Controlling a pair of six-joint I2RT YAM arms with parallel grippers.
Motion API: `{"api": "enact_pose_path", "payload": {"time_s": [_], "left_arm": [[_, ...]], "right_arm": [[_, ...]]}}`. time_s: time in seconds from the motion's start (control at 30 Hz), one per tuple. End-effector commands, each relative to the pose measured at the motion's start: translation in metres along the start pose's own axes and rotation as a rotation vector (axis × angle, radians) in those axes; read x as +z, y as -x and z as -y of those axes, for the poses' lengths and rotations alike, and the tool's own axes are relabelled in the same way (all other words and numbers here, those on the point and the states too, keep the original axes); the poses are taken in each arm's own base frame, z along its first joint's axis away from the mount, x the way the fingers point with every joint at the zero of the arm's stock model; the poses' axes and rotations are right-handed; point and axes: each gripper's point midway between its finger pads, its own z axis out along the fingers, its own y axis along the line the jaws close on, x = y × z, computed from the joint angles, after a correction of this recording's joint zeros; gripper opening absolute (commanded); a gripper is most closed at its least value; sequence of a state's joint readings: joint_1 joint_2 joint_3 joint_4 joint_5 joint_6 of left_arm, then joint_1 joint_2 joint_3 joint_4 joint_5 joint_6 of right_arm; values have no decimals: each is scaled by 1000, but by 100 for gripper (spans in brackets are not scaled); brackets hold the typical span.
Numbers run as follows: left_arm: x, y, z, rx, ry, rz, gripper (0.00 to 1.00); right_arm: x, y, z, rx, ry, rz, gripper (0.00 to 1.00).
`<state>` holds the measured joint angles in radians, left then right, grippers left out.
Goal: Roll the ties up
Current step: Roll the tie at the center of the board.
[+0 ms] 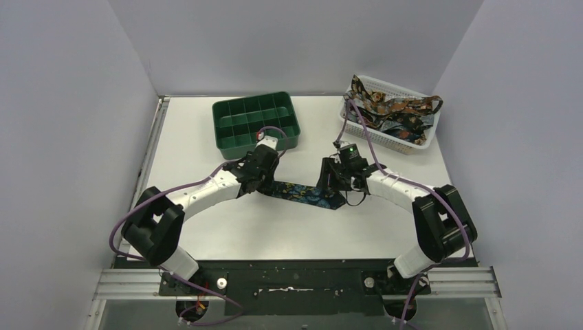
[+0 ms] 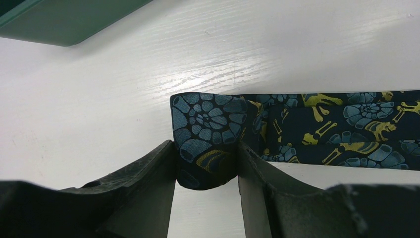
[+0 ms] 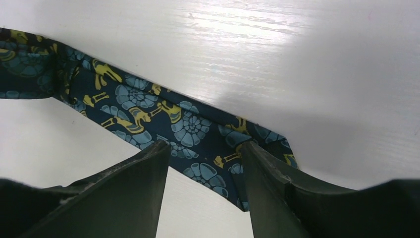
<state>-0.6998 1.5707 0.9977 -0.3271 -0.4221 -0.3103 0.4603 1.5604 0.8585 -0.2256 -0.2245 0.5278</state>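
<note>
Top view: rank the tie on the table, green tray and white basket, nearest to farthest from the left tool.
1. tie on the table: rolled end gripped in the left tool.
2. green tray: just behind it.
3. white basket: back right, farthest.

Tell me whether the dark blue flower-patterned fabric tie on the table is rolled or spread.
Mostly spread. One end of the tie is curled over, pinched by the left gripper; the rest lies flat.
</note>
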Motion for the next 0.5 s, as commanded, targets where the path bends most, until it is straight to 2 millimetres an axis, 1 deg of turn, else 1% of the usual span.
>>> {"api": "enact_pose_path", "payload": {"time_s": [0.0,0.07,0.17,0.27,0.37,0.47], "left_arm": [[-3,16,2,-8,10,37,45],[-3,15,3,-6,9,35,45],[-2,14,3,-3,7,34,45],[-3,13,3,1,8,32,45],[-3,12,3,2,7,31,45],[-3,13,2,0,11,34,45]], "right_arm": [[-12,7,-14,-42,29,37,55],[-10,4,-14,-56,23,21,56],[-7,3,-8,-62,-6,15,57],[-5,15,0,-64,-48,59,60],[3,19,1,-71,-44,47,63],[10,16,-3,-75,-18,19,61]]}}
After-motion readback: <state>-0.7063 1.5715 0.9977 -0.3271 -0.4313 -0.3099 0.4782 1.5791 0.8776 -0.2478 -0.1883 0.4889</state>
